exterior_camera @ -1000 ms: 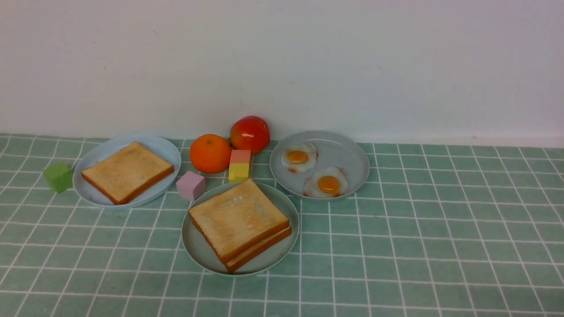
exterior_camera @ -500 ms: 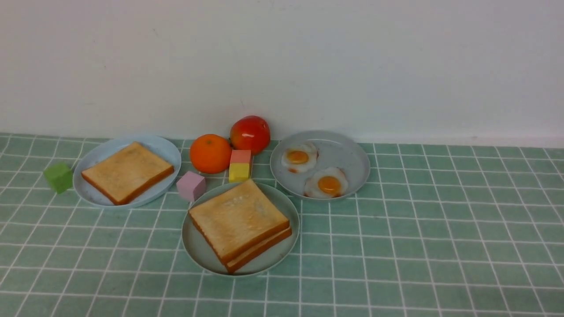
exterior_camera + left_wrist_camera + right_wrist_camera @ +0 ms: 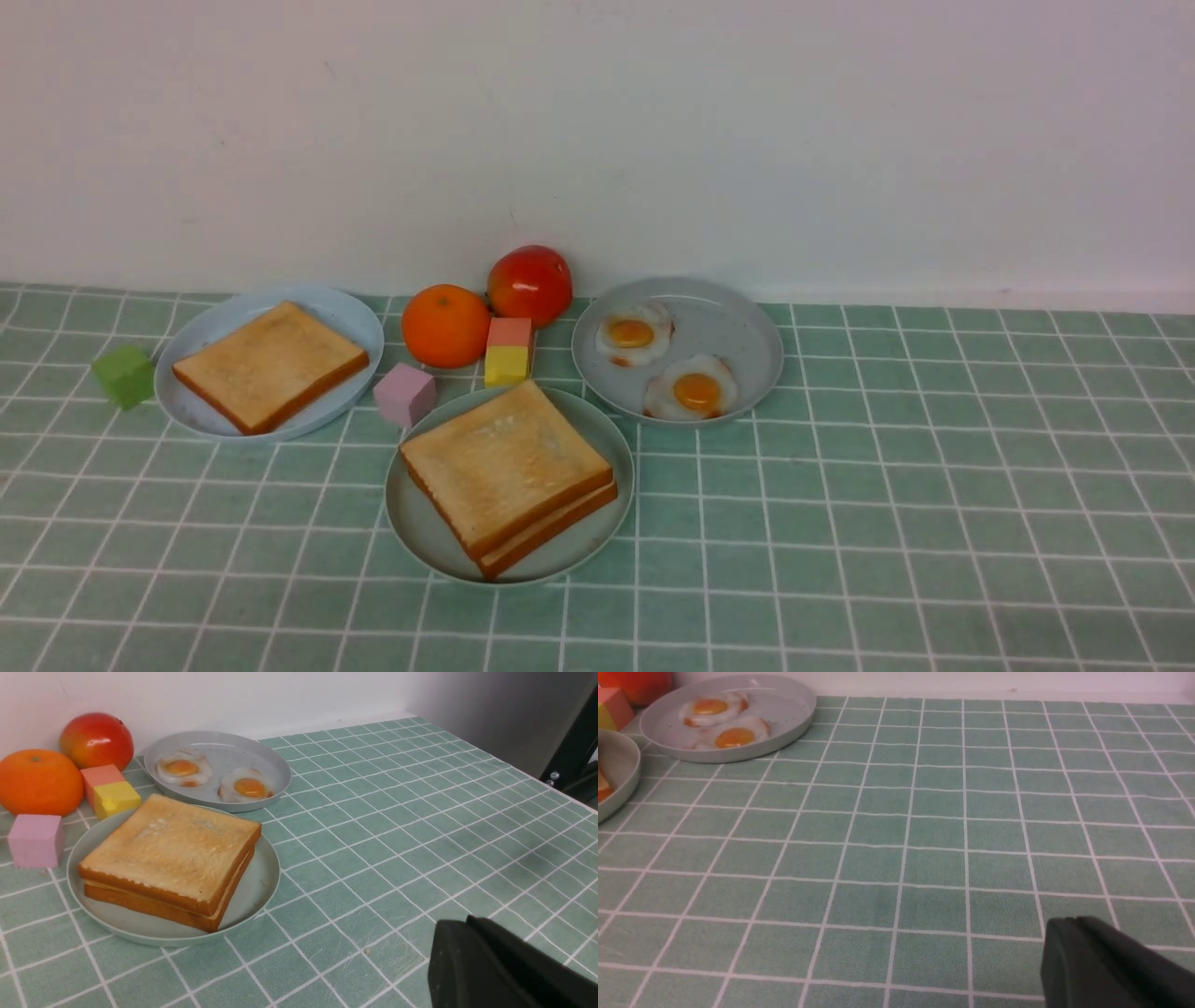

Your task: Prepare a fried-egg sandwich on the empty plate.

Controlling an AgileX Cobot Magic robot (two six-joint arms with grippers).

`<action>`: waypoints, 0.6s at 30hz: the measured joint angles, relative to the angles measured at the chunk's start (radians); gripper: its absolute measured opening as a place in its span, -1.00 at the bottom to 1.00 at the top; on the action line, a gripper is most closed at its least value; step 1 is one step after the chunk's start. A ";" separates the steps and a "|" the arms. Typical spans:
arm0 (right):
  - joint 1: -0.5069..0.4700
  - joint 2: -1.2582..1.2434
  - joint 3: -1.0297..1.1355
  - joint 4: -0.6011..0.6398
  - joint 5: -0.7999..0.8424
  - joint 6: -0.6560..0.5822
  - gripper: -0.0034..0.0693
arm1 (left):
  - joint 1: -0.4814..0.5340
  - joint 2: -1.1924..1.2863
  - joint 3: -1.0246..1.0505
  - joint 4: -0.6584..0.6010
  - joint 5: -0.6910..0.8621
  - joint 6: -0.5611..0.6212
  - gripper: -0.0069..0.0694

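1. The round pale mint-green plastic plate (image 3: 415, 523) sits on the green tiled tablecloth (image 3: 887, 523) at the front of the group, nearest the robot.
2. Two square golden-brown toy toast slices (image 3: 504, 462) lie stacked on it, the top slice slightly offset so the lower slice's (image 3: 551, 527) darker crust edge shows beneath; whether an egg lies between them cannot be told.
3. Just behind and to the right, the round grey-blue plate (image 3: 738, 327) holds two flat white fried eggs with orange yolks, one farther back (image 3: 633, 333) and one nearer the front (image 3: 694, 389), lying close together.
4. To the left, the round light-blue plate (image 3: 350, 317) carries a single toast slice (image 3: 269, 364).
5. Between the plates stand a pink cube (image 3: 404, 393), a yellow cube (image 3: 507, 365) touching an orange-pink cube (image 3: 510, 331) behind it, a toy orange (image 3: 445, 325) and a red toy apple (image 3: 529, 283) near the white wall (image 3: 597, 131).
6. A green cube (image 3: 123, 374) sits just left of the light-blue plate.
7. The left gripper (image 3: 495, 966) shows only as a dark edge in its wrist view; its spread cannot be told.
8. The right gripper (image 3: 1106, 966) likewise shows only one dark part above bare cloth, well apart from the plates; its state cannot be told.
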 joint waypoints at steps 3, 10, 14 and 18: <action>0.000 0.000 0.000 0.000 0.000 0.000 -0.87 | 0.000 0.000 0.000 0.000 0.000 0.000 -0.77; 0.000 0.000 0.000 0.000 0.001 -0.001 -0.85 | 0.000 0.000 0.000 0.000 0.000 0.000 -0.77; 0.000 0.000 0.000 0.000 0.001 -0.002 -0.84 | 0.000 0.000 0.000 0.000 0.000 0.000 -0.76; 0.000 0.000 0.000 0.000 0.001 -0.002 -0.83 | 0.034 -0.003 0.033 0.001 -0.023 0.006 -0.76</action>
